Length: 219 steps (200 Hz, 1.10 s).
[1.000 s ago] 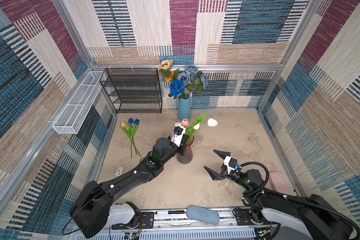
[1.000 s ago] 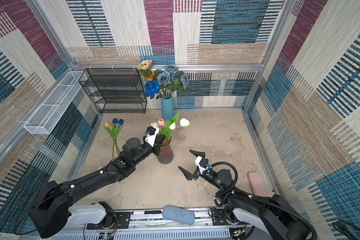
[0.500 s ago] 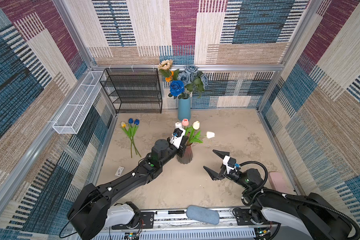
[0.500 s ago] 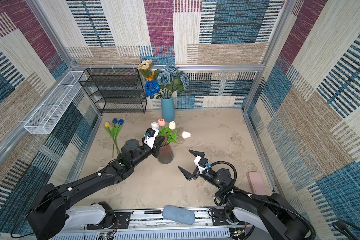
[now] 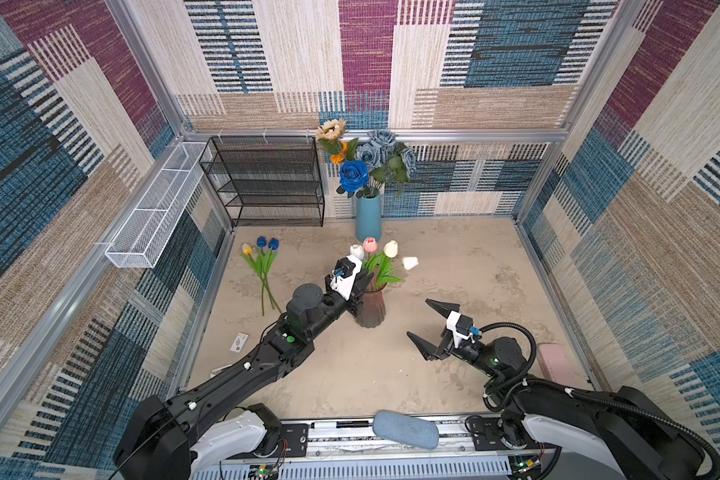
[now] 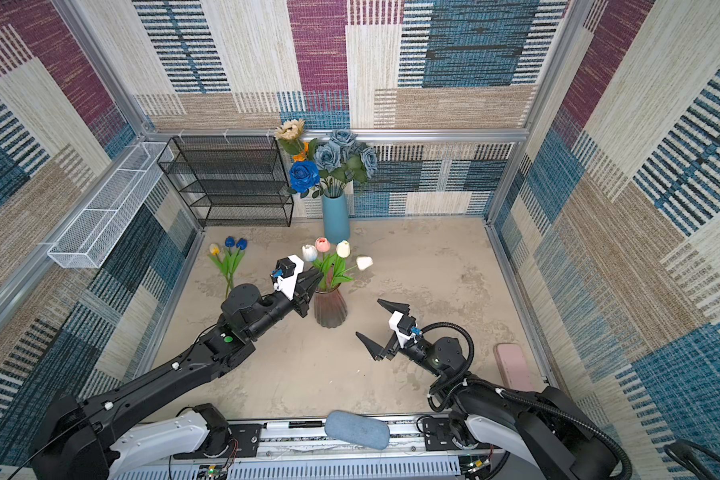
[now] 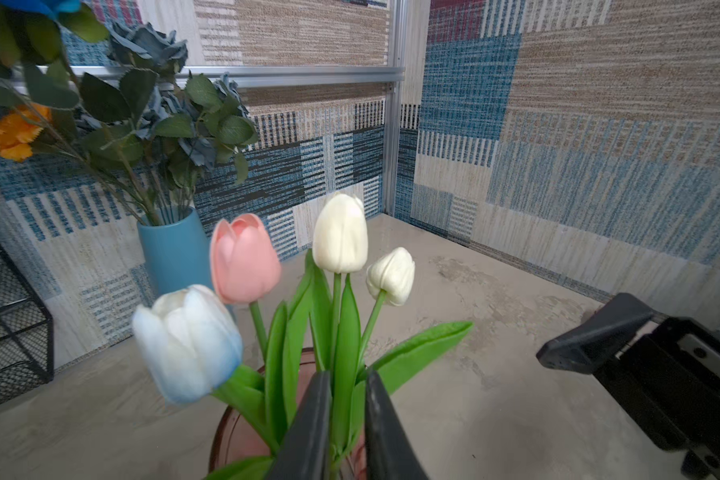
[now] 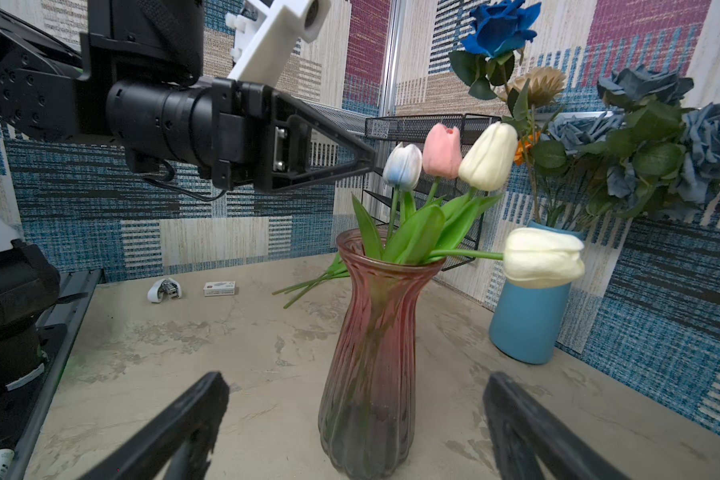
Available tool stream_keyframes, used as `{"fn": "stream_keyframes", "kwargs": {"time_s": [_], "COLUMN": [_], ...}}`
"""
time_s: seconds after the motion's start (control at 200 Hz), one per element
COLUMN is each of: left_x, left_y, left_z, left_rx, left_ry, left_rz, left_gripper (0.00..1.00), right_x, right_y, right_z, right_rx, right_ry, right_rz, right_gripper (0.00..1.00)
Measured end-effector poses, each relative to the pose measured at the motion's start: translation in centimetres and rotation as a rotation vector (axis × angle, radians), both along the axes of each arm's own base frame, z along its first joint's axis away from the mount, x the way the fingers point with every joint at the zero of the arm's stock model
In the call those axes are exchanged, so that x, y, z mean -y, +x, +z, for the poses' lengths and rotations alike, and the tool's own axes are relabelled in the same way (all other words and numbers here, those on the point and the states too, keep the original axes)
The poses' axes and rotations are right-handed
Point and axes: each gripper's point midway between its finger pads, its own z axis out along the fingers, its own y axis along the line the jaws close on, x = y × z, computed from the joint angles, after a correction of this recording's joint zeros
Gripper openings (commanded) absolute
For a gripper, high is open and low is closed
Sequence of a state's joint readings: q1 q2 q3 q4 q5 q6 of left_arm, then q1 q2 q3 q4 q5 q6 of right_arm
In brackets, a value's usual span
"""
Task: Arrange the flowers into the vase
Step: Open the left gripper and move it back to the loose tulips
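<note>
You are working around the ribbed pink glass vase (image 5: 370, 309), which is standing upright on the mottled beige table (image 5: 454, 270). Four green-leaved tulips are already sitting in it: a white one tinged blue (image 7: 188, 340), a pink one (image 7: 244, 257), a tall cream one (image 7: 339, 232) and a smaller white one (image 7: 391, 274).

Your left gripper (image 7: 346, 376) is hovering just over the vase's mouth. Its own wrist view is showing you the two fingers a narrow slit apart, with a green leaf filling the gap. Only the right wrist view is giving you the side-on look. There the left gripper's tips (image 8: 366, 160) are hanging above the rim, just beside the blue-tinged bloom and clear of stems and leaves, so it is holding nothing.

Your right gripper (image 5: 420, 318) is waiting near the vase on the opposite side, jaws spread wide and empty; in its wrist view the fingers are framing the vase's foot.

Both top views are showing three loose tulips, one yellow and two blue (image 5: 262, 266), lying flat on the table beyond your left arm from the vase. The right wrist view is catching only their stems behind the vase.
</note>
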State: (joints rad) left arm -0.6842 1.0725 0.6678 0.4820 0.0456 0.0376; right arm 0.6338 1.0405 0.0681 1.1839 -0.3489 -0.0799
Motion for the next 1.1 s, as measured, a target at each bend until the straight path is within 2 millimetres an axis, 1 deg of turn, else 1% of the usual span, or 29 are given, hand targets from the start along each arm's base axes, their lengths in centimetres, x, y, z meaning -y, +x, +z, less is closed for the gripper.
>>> {"fn": "stream_keyframes", "kwargs": {"time_s": [0.03, 0.11, 0.195, 0.26, 0.305, 0.31, 0.336, 0.381, 0.421, 0.476, 0.521, 0.586, 0.626, 0.641, 0.676, 0.711, 0.746, 0.771, 0.816, 0.841, 0.937, 1.002, 1.097], "left_x": [-0.7, -2.8, -5.6, -8.7, -11.2, -11.7, -12.9, -15.6, -17.8, -20.4, -22.8, -26.5, -28.1, -28.8, -29.7, -30.4, -30.6, -30.6, -30.6, -30.6, -30.5, -30.6, -31.1], "left_y": [0.0, 0.1, 0.8, 2.2, 3.5, 3.7, 4.3, 5.7, 6.8, 8.1, 9.4, 11.0, 11.8, 12.3, 12.9, 13.4, 13.9, 14.3, 14.9, 15.1, 16.0, 15.9, 15.5], "left_z": [0.6, 2.2, 2.8, 2.7, 2.5, 2.4, 2.1, 1.4, 0.4, -1.1, -3.0, -5.9, -7.7, -8.7, -10.5, -12.6, -14.4, -15.3, -17.1, -18.0, -21.0, -22.8, -24.7], "left_rx": [0.017, 0.069, 0.095, 0.090, 0.073, 0.066, 0.045, -0.006, -0.060, -0.143, -0.238, -0.381, -0.466, -0.509, -0.585, -0.681, -0.767, -0.813, -0.896, -0.941, -1.084, -1.167, -1.252], "left_ry": [-0.001, -0.015, -0.021, -0.017, -0.015, -0.015, -0.017, -0.019, -0.019, -0.017, -0.012, -0.011, -0.010, -0.007, -0.007, 0.003, 0.008, 0.014, 0.029, 0.040, 0.086, 0.125, 0.173], "left_rz": [0.025, 0.099, 0.193, 0.304, 0.393, 0.412, 0.453, 0.556, 0.645, 0.737, 0.814, 0.919, 0.954, 0.964, 0.977, 0.977, 0.965, 0.953, 0.938, 0.932, 0.913, 0.914, 0.915], "left_gripper": [0.24, 0.31, 0.38, 0.40, 0.42, 0.42, 0.42, 0.48, 0.49, 0.51, 0.53, 0.54, 0.53, 0.53, 0.51, 0.44, 0.41, 0.37, 0.27, 0.23, 0.23, 0.23, 0.24], "right_x": [0.0, 0.0, 0.0, 0.0, 0.0, 0.0, -0.1, -0.1, -0.1, -0.1, -0.2, -0.2, -0.3, -0.3, -0.3, -0.4, -0.4, -0.4, -0.4, -0.5, -0.6, -0.6, -0.6], "right_y": [0.0, 0.0, -0.1, -0.2, -0.1, -0.1, -0.1, -0.1, -0.1, -0.2, -0.3, -0.2, -0.3, -0.3, -0.4, -0.5, -0.5, -0.5, -0.4, -0.4, -0.2, -0.2, -0.2], "right_z": [-0.1, -0.1, 0.1, 0.1, 0.1, 0.1, 0.1, 0.0, 0.0, 0.0, 0.0, -0.1, -0.2, -0.2, -0.1, 0.0, 0.0, 0.0, -0.2, -0.2, -0.2, -0.1, -0.1], "right_rx": [-0.003, -0.004, 0.004, 0.005, 0.004, 0.004, 0.003, 0.002, 0.002, 0.003, 0.003, -0.001, -0.002, -0.002, 0.000, 0.003, 0.003, 0.003, 0.000, -0.003, -0.004, -0.002, -0.002], "right_ry": [-0.002, -0.003, 0.002, 0.002, 0.001, 0.001, 0.001, 0.000, -0.001, -0.001, -0.002, -0.005, -0.008, -0.008, -0.007, -0.007, -0.007, -0.007, -0.009, -0.011, -0.012, -0.011, -0.011], "right_rz": [0.000, 0.000, 0.003, 0.008, 0.008, 0.008, 0.008, 0.008, 0.009, 0.015, 0.018, 0.019, 0.025, 0.025, 0.030, 0.037, 0.037, 0.036, 0.036, 0.036, 0.036, 0.037, 0.037], "right_gripper": [1.00, 1.00, 1.00, 1.00, 1.00, 1.00, 1.00, 1.00, 1.00, 1.00, 1.00, 1.00, 1.00, 1.00, 1.00, 1.00, 1.00, 1.00, 1.00, 1.00, 1.00, 1.00, 1.00]}}
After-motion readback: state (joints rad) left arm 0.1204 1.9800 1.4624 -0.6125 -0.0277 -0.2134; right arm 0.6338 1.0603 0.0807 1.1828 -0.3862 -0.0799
